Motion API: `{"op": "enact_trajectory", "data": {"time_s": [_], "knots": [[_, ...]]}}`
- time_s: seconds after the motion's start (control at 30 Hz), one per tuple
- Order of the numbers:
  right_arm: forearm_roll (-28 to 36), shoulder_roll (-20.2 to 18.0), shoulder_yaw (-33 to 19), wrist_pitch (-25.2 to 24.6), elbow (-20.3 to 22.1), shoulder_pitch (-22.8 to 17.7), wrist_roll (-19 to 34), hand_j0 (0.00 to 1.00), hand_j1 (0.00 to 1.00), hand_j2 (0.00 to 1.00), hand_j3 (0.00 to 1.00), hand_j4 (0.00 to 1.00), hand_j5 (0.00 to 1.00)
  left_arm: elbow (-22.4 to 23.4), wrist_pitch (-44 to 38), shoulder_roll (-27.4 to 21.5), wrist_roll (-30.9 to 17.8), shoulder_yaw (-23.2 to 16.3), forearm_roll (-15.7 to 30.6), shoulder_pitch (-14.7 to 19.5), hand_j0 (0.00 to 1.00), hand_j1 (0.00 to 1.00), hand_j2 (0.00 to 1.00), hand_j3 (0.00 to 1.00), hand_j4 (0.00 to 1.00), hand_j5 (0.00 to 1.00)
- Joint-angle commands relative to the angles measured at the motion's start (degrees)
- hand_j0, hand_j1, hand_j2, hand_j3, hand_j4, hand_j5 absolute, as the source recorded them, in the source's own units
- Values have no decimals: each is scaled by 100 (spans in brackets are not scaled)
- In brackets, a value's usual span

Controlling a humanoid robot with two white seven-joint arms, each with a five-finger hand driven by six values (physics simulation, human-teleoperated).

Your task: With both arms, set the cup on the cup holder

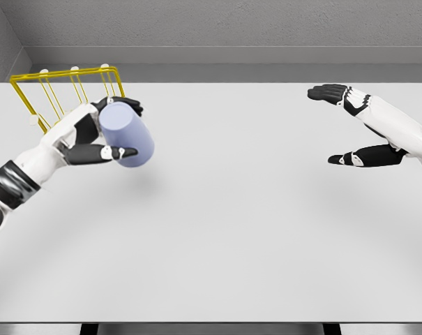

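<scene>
A pale blue-grey cup (128, 135) is held tilted above the table at the left, with my left hand (111, 130) shut on it, black fingers wrapped over its top and under its side. Just behind the hand stands the yellow wire cup holder (64, 84) at the table's far left corner; part of its frame is hidden by the hand and cup. My right hand (343, 125) hovers at the far right, fingers spread wide and holding nothing, well apart from the cup.
The white table (231, 230) stretches across the view, with its front edge near the bottom of the picture. A grey wall runs behind the table's far edge.
</scene>
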State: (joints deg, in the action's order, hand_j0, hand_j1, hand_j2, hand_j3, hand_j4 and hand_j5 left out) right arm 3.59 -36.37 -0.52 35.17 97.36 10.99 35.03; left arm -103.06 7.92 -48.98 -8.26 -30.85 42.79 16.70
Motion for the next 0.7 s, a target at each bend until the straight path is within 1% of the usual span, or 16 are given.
{"op": "enact_trajectory", "data": {"time_s": [0.0, 0.13, 0.23, 0.33, 0.67], "knots": [[45, -1, 0, -17, 2, 0, -3, 100, 100, 100, 100, 100, 100, 5, 51, -85, 0, 44, 89, 0, 71, 71, 71, 71, 71, 71], [45, -10, 0, -17, 2, 0, -3, 100, 100, 100, 100, 100, 100, -4, 166, -208, 0, 52, 159, 0, 70, 70, 70, 70, 70, 70], [45, -10, 0, -17, 2, 0, -3, 100, 100, 100, 100, 100, 100, -4, 166, -278, 0, 131, 194, 9, 70, 70, 70, 70, 70, 70], [45, -10, 0, -17, 2, 0, -3, 100, 100, 100, 100, 100, 100, 5, 166, -322, 0, 298, 264, 9, 70, 70, 70, 70, 70, 70], [45, -1, 0, -17, 2, 0, -3, 100, 100, 100, 100, 100, 100, 110, 166, -446, 0, 615, 396, 9, 70, 70, 70, 70, 70, 70]]}}
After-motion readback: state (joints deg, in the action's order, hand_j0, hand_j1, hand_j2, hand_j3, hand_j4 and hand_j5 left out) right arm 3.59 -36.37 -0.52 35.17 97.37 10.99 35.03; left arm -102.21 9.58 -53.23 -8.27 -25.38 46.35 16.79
